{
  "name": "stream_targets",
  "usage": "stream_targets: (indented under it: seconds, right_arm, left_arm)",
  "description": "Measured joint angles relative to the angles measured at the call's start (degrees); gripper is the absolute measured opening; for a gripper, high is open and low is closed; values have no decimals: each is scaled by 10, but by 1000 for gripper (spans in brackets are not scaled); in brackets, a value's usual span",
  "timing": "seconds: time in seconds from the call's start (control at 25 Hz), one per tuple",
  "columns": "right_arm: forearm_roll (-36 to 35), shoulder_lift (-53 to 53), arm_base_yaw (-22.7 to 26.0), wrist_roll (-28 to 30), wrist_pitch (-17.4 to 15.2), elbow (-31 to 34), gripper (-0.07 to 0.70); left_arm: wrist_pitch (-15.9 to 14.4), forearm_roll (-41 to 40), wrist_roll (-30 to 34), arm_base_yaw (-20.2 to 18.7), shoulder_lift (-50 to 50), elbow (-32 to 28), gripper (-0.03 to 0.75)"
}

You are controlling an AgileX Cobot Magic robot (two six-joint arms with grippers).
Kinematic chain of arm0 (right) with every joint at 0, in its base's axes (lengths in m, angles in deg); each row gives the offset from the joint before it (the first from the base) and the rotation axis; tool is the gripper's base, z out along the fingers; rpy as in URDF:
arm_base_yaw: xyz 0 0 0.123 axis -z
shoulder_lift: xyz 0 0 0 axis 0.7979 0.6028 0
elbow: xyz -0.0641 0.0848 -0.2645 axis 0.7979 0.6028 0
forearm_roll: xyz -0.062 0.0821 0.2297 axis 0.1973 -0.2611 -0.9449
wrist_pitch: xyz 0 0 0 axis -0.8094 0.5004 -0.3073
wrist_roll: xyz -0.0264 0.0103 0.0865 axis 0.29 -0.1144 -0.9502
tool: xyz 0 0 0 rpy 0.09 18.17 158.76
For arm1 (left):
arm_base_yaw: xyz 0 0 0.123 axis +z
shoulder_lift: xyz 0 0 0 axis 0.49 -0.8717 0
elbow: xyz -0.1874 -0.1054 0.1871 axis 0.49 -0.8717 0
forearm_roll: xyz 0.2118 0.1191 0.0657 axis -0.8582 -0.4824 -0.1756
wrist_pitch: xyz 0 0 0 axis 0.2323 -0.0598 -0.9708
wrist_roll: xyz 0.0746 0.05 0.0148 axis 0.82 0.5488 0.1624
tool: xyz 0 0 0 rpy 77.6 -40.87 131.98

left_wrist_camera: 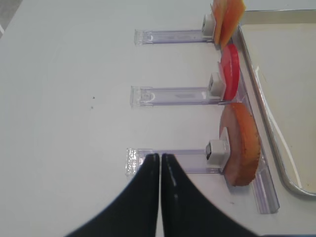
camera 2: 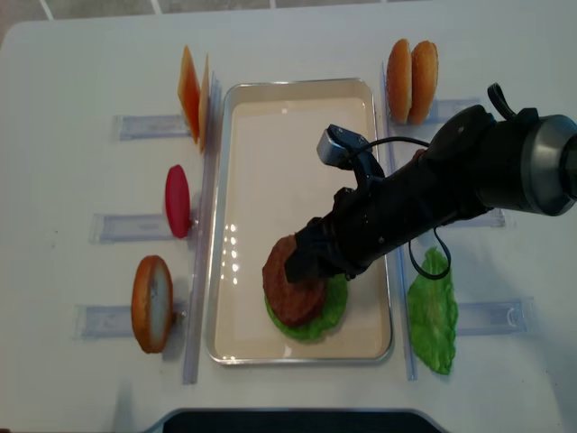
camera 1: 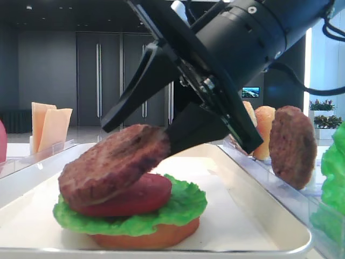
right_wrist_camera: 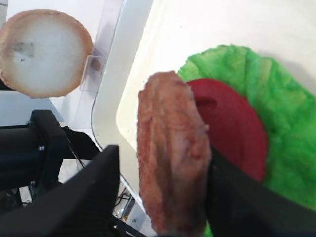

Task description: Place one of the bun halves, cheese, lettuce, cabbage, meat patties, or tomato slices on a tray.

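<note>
A dark-brown meat patty [camera 1: 110, 164] is seen tilted on a part-built burger at the near end of the cream-white tray [camera 2: 270, 117], its far edge raised between the 2 black fingers of the right hand [camera 1: 145, 116]. In the right wrist view the fingers are spread, 1 set clear of the patty's face with a gap between, the other close against its opposite side; contact there cannot be told. The patty's lower edge is rested on a red tomato slice [camera 1: 140, 197], which is laid on a ruffled green lettuce leaf [camera 1: 180, 210] over a flat orange bun base [camera 1: 145, 236].

The left hand [left_wrist_camera: 160, 163] is held over the white surface [left_wrist_camera: 64, 74] left of the tray, its 2 fingers pressed together with nothing between them. Just beside it, a bun half [left_wrist_camera: 242, 143], a 2nd tomato slice [left_wrist_camera: 229, 71] and cheese slices [left_wrist_camera: 227, 17] are stood on edge in clear plastic racks [left_wrist_camera: 168, 94] along the tray's left rim.

To the right of the tray, 2 more bun halves [camera 2: 412, 79] are stood at the far end, a 2nd lettuce leaf [camera 2: 433, 311] is placed at the near end, and a 2nd patty [camera 1: 294, 145] is stood upright in its rack.
</note>
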Motion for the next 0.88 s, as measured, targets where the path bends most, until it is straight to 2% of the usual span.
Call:
stream_targets:
  seconds: [0.16,0.44,0.68,0.88]
  right_arm:
    - [37,-28,1,-9,25,0,495]
    - [144,-113,17,-75,54,0,528]
    - [326,-203,68,-220,50,0,529]
    - [468,-265,140,-329,14,0,529]
  left_arm:
    - [0,0,0,0,0,0,0]
    - [0,0,0,0,0,0,0]
    - [0,0,0,0,0,0,0]
    - [0,0,0,0,0,0,0]
